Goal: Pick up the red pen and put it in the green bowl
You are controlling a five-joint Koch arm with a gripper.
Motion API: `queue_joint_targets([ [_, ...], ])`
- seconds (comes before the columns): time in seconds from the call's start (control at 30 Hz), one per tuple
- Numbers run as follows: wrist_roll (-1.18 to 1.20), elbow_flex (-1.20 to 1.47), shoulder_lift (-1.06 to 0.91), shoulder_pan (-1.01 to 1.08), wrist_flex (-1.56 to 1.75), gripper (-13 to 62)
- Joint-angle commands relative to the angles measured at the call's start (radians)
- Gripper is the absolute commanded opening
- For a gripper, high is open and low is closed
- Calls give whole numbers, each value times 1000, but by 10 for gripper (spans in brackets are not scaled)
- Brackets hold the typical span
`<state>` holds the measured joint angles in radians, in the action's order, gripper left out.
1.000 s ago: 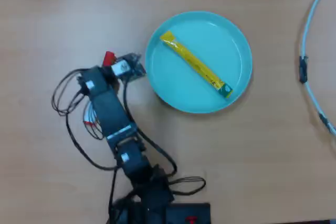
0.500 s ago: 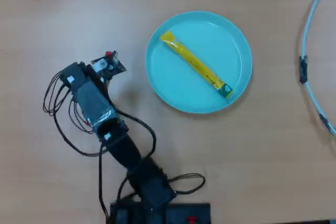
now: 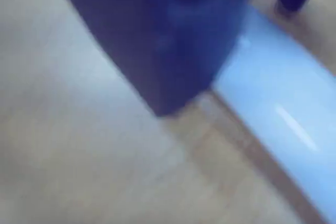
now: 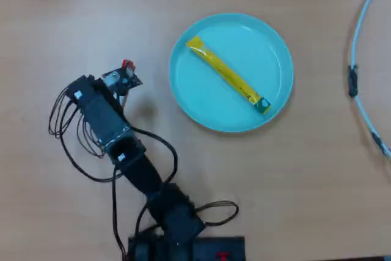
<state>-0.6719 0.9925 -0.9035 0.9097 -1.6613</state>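
The red pen shows in the wrist view as a pale, glossy barrel running from the top middle to the lower right. My gripper has one dark blue jaw against its left side and the other jaw's tip on its far edge at the top right. In the overhead view the gripper covers the barrel, and only the red cap sticks out. The green bowl lies right of the gripper, about a hand's width away. A yellow sachet with a green end lies across the bowl.
The arm's base and black cables fill the lower left of the overhead view. A white cable curves along the right edge. The wooden table is bare around the bowl.
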Motion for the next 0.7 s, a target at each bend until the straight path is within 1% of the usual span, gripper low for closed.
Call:
queue_joint_targets([
  [0.0, 80, -87, -3, -28, -29, 110],
  [0.1, 98, -87, -3, -61, -15, -83],
  [0.13, 106, -84, -3, -64, -15, -94],
  [0.2, 146, -78, -3, -63, -17, -61],
  [0.5, 417, -74, -5, -58, -31, -66],
  [0.67, 437, -84, -31, -71, -78, -67],
])
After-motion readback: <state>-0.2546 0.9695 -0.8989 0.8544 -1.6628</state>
